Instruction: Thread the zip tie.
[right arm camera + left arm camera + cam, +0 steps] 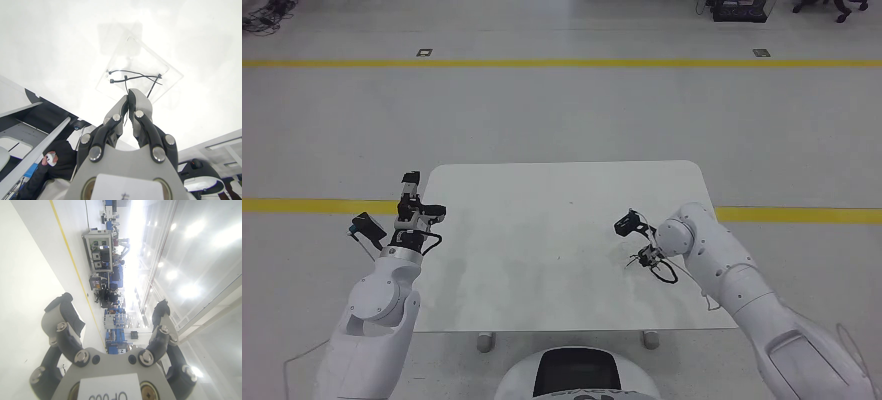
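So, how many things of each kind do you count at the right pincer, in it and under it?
Black zip ties: 4 (3 lying on the tray, 1 in the right pincer)
Clear tray: 1
Total: 5

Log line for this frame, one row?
right gripper: shut on zip tie, above tray holding more ties | left gripper: open, empty | threading: not yet

Left jaws spread, right jaws clamped
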You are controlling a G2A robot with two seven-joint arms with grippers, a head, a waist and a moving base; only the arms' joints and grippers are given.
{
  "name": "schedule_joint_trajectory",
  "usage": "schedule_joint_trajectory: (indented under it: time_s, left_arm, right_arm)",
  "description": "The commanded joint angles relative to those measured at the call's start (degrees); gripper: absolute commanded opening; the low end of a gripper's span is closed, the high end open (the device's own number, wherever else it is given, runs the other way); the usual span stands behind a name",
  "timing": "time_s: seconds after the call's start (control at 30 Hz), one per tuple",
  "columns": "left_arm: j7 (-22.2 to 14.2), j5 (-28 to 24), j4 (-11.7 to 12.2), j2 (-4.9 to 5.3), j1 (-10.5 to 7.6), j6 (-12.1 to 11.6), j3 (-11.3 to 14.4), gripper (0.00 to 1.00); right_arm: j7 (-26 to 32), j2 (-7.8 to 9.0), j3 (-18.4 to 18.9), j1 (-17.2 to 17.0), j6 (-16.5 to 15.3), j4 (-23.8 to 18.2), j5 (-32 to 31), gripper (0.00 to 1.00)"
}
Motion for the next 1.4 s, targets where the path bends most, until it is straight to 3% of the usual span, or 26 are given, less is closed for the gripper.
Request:
schedule_joint_trajectory:
  time_s: [0.0, 0.67, 1.13, 1.37]
  left_arm:
    - [0.00, 0.00, 0.00, 0.00, 0.00, 0.00, 0.00, 1.00]
    - [0.00, 0.00, 0.00, 0.00, 0.00, 0.00, 0.00, 1.00]
    - [0.00, 0.00, 0.00, 0.00, 0.00, 0.00, 0.00, 1.00]
    - [0.00, 0.00, 0.00, 0.00, 0.00, 0.00, 0.00, 1.00]
  right_arm:
    - [0.20, 0.14, 0.09, -0.09, 0.00, -0.37, -0.03, 0.00]
    - [2.92, 1.57, -2.49, 0.44, 0.00, -1.64, -0.82, 0.00]
    - [4.72, 1.39, -4.26, 1.10, 3.08, -2.45, -5.16, 0.00]
    - [3.45, 1.39, -3.81, 1.18, 2.22, -3.01, -3.99, 0.00]
